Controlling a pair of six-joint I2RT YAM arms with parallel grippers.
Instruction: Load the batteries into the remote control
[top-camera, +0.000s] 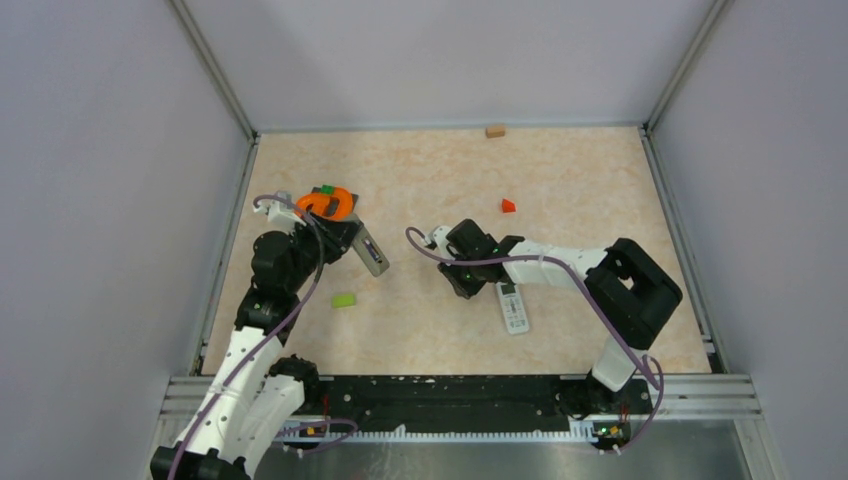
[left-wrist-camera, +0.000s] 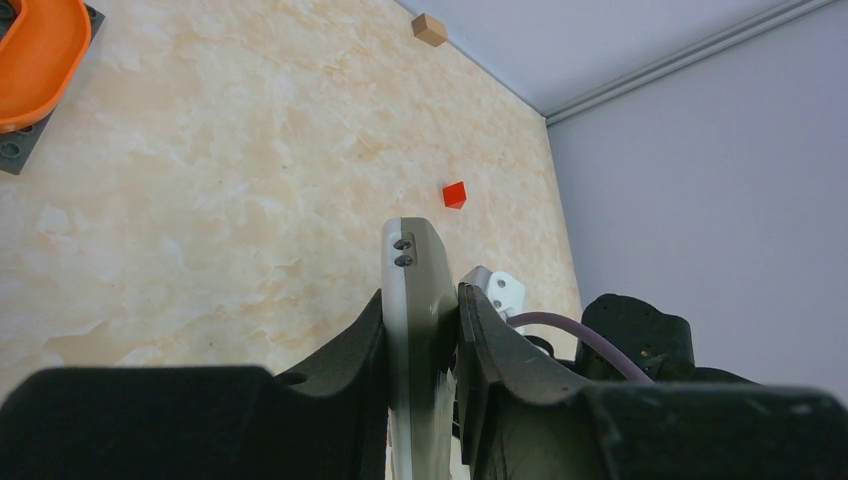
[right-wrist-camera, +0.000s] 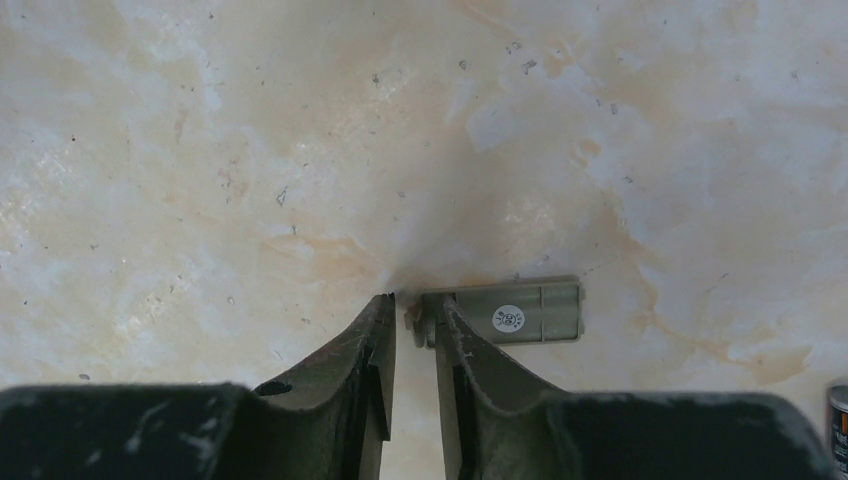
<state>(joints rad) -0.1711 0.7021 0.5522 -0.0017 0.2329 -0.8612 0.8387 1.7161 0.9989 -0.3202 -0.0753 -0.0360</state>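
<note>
Squeezing a grey remote (left-wrist-camera: 410, 262) tight in the left gripper (left-wrist-camera: 422, 296), one finger pressed on each side. Sticking out past the fingertips, with two small holes near its end. Held above the table (top-camera: 560, 180), to the left of the red block (top-camera: 508, 205) and a bit closer to the arms.

Hanging low over the table with the right gripper (right-wrist-camera: 412, 300), on the near side of the red block and a little to its left. Fingers nearly together, with just a thin gap. Right at the tips, a small grey battery lid (right-wrist-camera: 515, 313) lying flat, with a round white sticker on it. One finger over the lid's end or touching it. Cannot tell if pinched or let go.

Off to the right of the lid, at the very edge of that view, a dark round thing (right-wrist-camera: 838, 425) with a shiny top. Maybe a battery, but cut off, so cannot tell. No way to say where it lies from the red block.

Also a white remote (top-camera: 513, 308) lying flat with buttons up, nearer than the red block and partly under the right arm. Beyond the red block, by the back wall, a tan block (top-camera: 495, 130). Far left of the red block, an orange curved thing (top-camera: 328, 203) next to the left gripper. Nearer than that, a green block (top-camera: 344, 300).
</note>
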